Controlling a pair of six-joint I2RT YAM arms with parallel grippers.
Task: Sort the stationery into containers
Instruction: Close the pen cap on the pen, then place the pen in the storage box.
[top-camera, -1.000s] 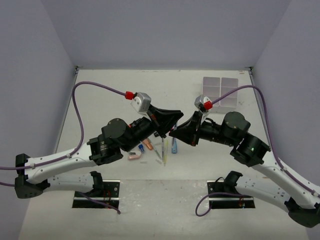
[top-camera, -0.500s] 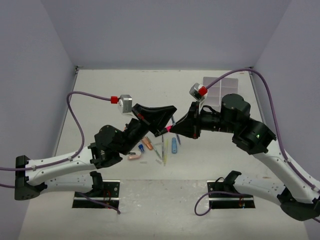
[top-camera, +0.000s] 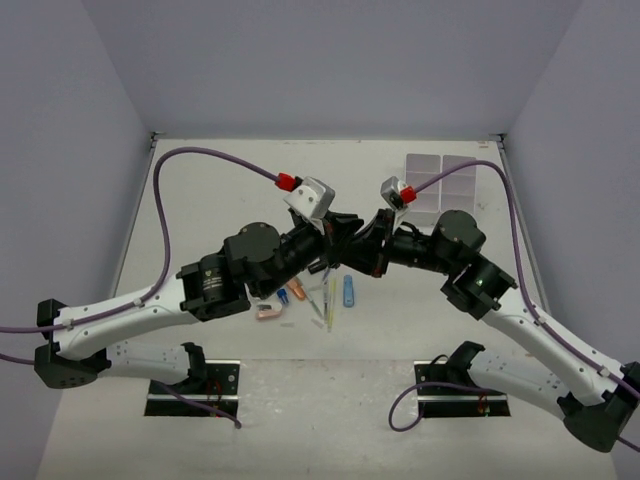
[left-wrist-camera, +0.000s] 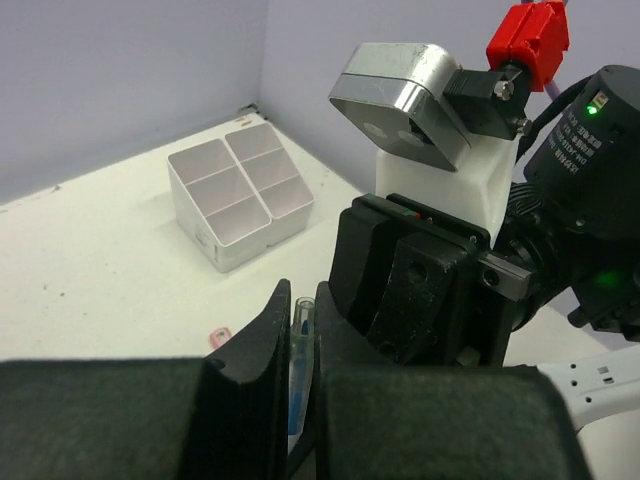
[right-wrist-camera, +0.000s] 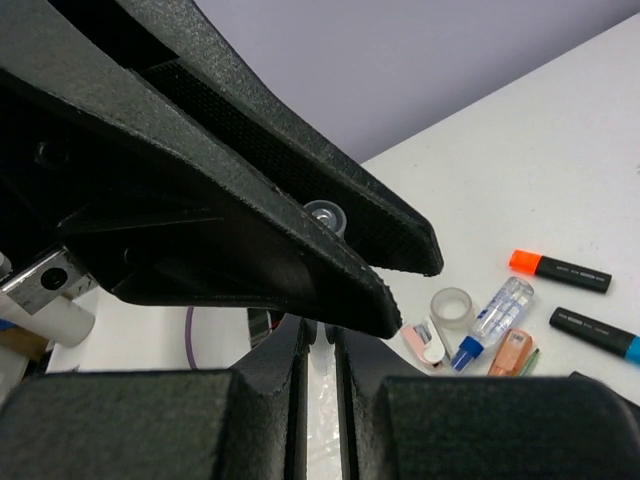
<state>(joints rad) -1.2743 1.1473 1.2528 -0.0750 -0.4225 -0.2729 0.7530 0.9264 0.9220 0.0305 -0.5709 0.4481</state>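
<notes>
The left gripper (left-wrist-camera: 299, 312) is closed on a thin pen (left-wrist-camera: 300, 360). The right gripper (right-wrist-camera: 320, 335) is met tip to tip just ahead of it, its fingers closed on the same pen. The white organiser (left-wrist-camera: 240, 200) is seen well beyond the left fingertips and off to their left, while an orange-capped highlighter (right-wrist-camera: 560, 270), a blue-capped highlighter (right-wrist-camera: 598, 335), a tape roll (right-wrist-camera: 452, 307) and a copper piece (top-camera: 297, 292) are spread on the table (top-camera: 200, 195) beneath the meeting grippers.

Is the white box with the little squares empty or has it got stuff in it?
Empty, as far as shows: in the left wrist view, all six compartments of the white box show only bare white insides.
</notes>
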